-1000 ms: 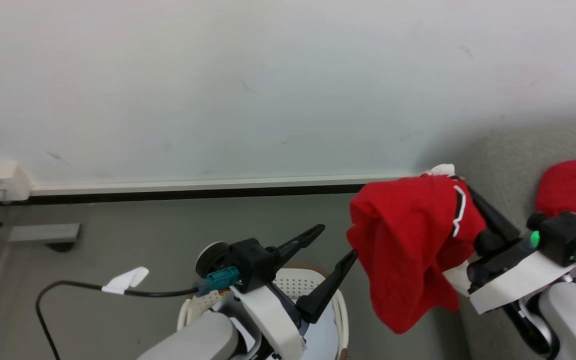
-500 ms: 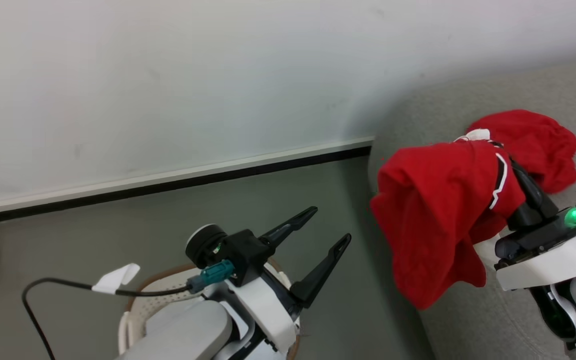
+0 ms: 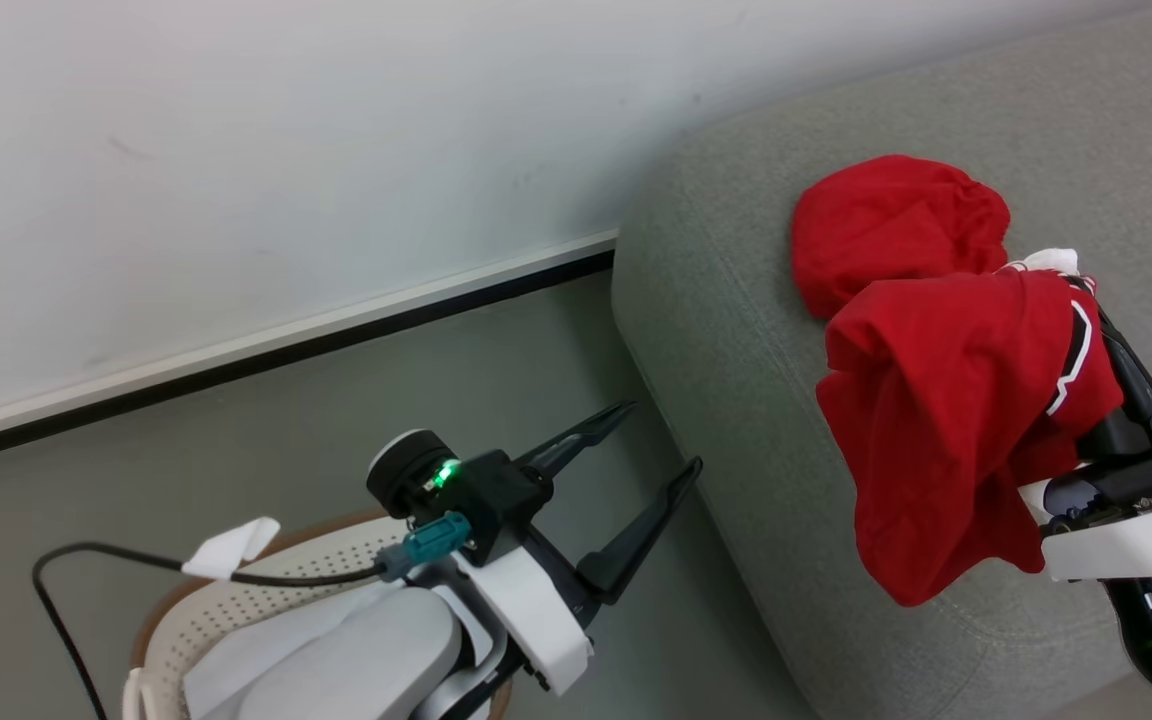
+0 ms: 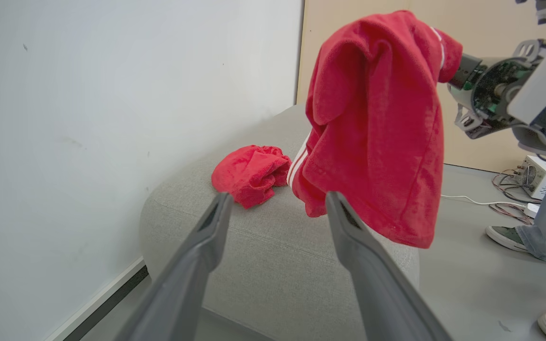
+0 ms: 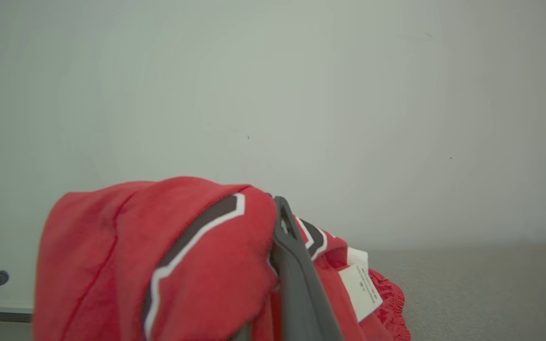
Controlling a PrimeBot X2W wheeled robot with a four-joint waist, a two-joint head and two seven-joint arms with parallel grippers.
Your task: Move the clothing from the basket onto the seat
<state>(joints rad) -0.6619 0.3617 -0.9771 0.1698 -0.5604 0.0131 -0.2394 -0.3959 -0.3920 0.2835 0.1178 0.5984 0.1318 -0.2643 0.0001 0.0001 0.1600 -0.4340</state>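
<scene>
One red jersey (image 3: 946, 420) in right gripper (image 3: 1096, 315) over seat (image 3: 736, 350) edge, grey floor (image 3: 386, 400) alongside.

Your left gripper (image 3: 664, 434) sits low and centre in the head view, jaws spread wide with nothing between them, fingers pointing up and to the right. Its pale forearm (image 3: 386, 660) comes in from the bottom edge, and a green wrist light (image 3: 448, 470) is lit. Your right gripper (image 3: 1086, 300) is at the far right, held up, fingers pressed together and clamped on the red jersey (image 3: 946, 420), which hangs off them. Its white wrist housing (image 3: 1126, 535) sits just below.
</scene>
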